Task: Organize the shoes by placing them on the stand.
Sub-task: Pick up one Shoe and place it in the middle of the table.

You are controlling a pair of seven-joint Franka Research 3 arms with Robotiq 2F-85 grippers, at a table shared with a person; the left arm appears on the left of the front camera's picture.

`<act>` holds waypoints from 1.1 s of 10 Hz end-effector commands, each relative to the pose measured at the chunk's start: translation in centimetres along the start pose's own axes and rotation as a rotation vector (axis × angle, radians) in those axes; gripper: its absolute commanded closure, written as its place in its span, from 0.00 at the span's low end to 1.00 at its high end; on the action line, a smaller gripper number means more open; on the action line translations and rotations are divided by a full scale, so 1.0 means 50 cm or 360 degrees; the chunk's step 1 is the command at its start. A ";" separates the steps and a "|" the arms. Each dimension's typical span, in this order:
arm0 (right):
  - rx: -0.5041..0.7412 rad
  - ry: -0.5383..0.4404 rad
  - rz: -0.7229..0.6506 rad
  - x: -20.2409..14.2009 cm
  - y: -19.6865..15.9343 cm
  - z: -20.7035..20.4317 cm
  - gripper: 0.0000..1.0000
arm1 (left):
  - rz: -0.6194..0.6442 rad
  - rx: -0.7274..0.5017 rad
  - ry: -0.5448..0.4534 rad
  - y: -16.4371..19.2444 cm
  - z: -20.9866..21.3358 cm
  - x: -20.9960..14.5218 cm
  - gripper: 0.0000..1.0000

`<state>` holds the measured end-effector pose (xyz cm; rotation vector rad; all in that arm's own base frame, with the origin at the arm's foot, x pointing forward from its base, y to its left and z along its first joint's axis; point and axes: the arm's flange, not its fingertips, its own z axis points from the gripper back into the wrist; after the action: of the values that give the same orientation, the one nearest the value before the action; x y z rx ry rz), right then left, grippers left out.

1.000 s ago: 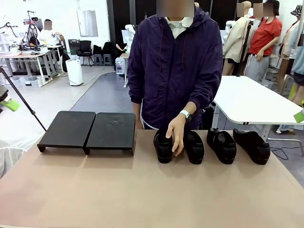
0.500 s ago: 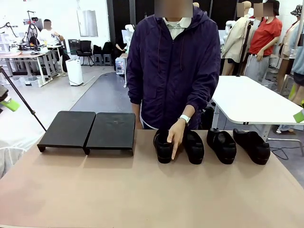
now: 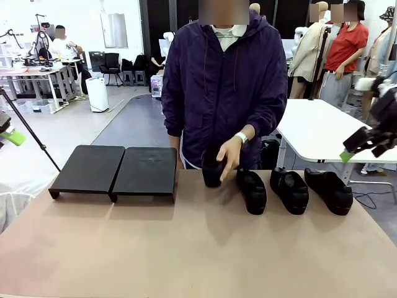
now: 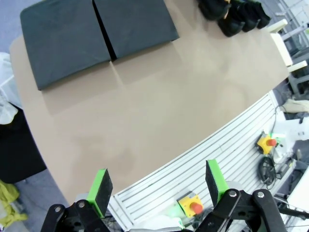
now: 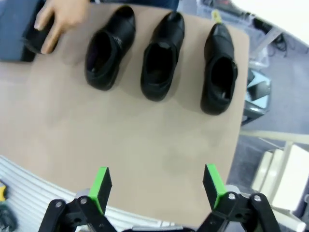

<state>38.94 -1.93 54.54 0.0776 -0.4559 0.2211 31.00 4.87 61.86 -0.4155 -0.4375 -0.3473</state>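
Shoes [image 3: 289, 189] start moving: one lifted, stand [image 3: 115, 171] bare.
Front: person's hand [image 3: 229, 158] has raised the leftmost shoe [image 3: 211, 171] off the worktop [image 3: 186, 248]. Left wrist: left pincer [image 4: 157, 182] apart, empty. Right wrist: right pincer [image 5: 157, 181] apart above three resting shoes.

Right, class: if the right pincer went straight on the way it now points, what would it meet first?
Most likely the bare table, just short of the middle shoe in the row of three. The open right pincer looks down at it with nothing between, though depth is hard to judge.
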 end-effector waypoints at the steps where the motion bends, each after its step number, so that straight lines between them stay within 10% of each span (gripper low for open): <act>1: -0.0015 0.0028 0.0062 0.072 -0.029 -0.069 0.00 | -0.0026 -0.0018 0.0002 0.004 0.004 -0.001 0.00; 6: 0.0276 0.0093 -0.0022 0.005 -0.130 -0.013 0.00 | -0.0026 -0.0018 0.0002 0.004 0.004 -0.001 0.00; 11: 0.0368 0.0056 0.0170 0.053 -0.038 -0.126 0.00 | -0.0026 -0.0018 0.0002 0.004 0.004 -0.001 0.00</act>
<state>42.93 -3.84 51.68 0.2511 -0.3639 0.3074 31.00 4.89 61.86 -0.4153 -0.4366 -0.3475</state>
